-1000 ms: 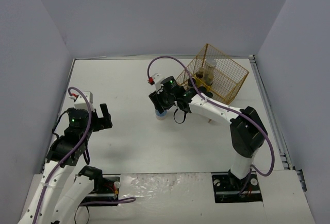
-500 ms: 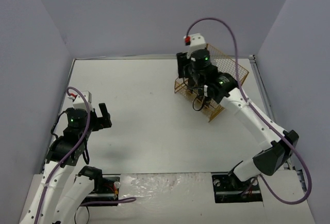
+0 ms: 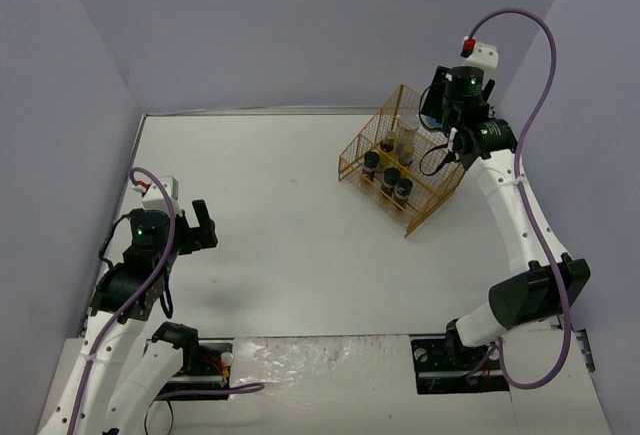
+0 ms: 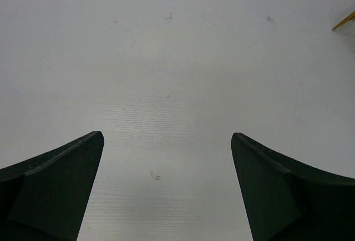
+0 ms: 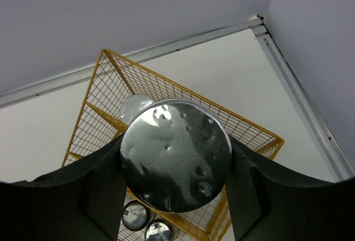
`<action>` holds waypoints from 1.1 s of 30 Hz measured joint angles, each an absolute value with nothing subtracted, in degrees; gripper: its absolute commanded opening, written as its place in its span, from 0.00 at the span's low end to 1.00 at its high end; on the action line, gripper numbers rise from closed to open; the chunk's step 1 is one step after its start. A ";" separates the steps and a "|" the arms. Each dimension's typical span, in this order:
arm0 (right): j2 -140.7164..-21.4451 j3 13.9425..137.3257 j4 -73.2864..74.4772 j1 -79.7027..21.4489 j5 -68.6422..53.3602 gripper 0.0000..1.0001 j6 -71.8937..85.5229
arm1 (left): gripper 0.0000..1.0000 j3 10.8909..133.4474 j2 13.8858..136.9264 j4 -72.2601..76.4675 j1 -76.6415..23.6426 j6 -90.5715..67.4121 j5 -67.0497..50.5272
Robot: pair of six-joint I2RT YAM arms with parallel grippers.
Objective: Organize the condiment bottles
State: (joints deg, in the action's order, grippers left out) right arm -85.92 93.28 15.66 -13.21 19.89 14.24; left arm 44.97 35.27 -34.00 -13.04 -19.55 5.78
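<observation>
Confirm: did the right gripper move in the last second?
Yes. The right gripper swung from left of the basket to above its far right edge, shut on a silver-lidded jar.

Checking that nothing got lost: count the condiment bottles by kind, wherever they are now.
Silver-lidded jars: 2, one held in the right tool, one in the basket
Black-capped dark jars: 3, all in the basket
Slim bottles: 1 seen; another may be hidden
Total: 6 visible
</observation>
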 measured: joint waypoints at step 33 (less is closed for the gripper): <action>-100.60 87.71 15.51 -7.12 20.77 0.27 25.96 | 0.97 44.97 35.90 -34.00 -12.97 -19.53 5.32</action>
